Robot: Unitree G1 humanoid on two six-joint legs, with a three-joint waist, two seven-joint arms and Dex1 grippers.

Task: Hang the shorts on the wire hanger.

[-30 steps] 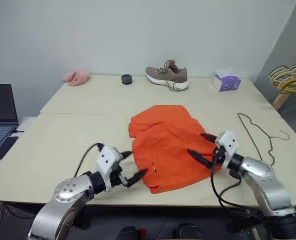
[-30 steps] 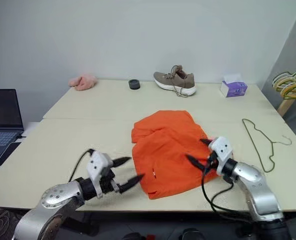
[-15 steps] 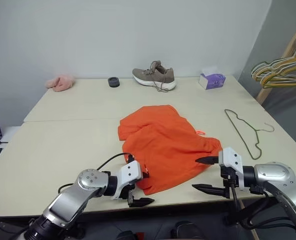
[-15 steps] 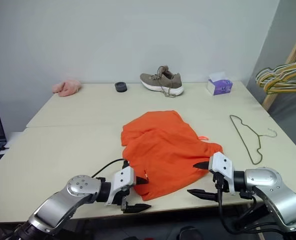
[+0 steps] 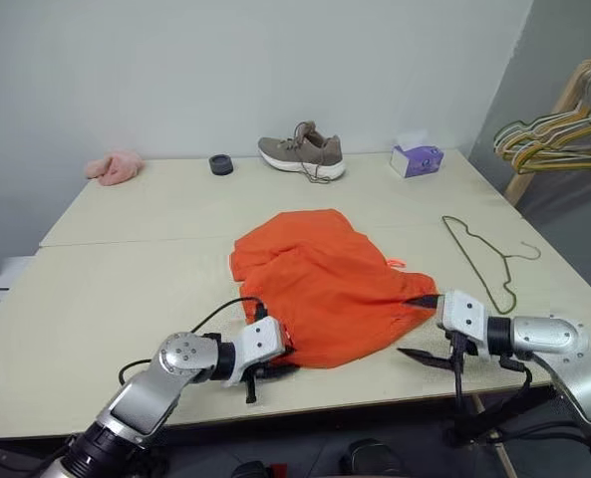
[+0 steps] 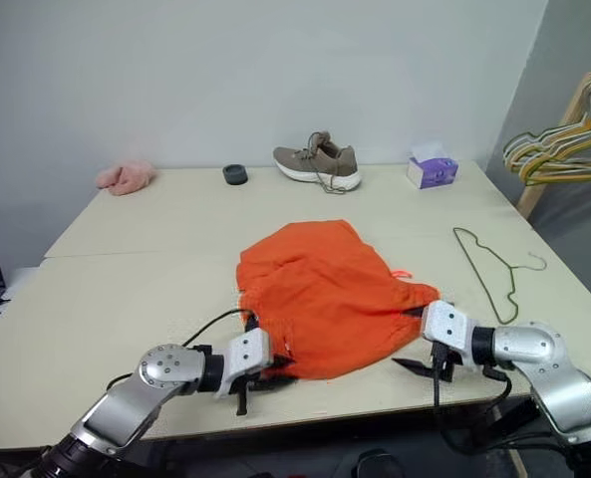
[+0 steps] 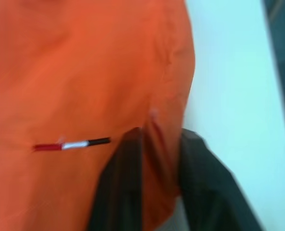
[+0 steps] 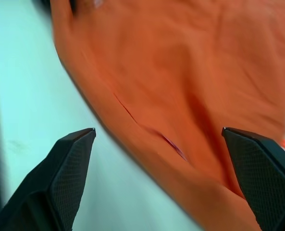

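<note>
Head views show the shorts (image 5: 325,284) crumpled mid-table (image 5: 126,279), the wire hanger (image 5: 479,261) lying well apart on the right. Left wrist view shows the left gripper (image 7: 154,159) pinching the shorts' near edge, blurred. Right wrist view shows the right gripper (image 8: 171,159) spread wide at the shorts' hem.

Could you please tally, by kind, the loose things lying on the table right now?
Clothing and cloth: 2, the shorts and the pink fluffy cloth
Hangers: 1, the wire hanger
Footwear: 1, the shoe
Tissue box: 1
Small black round object: 1
Total: 6
</note>
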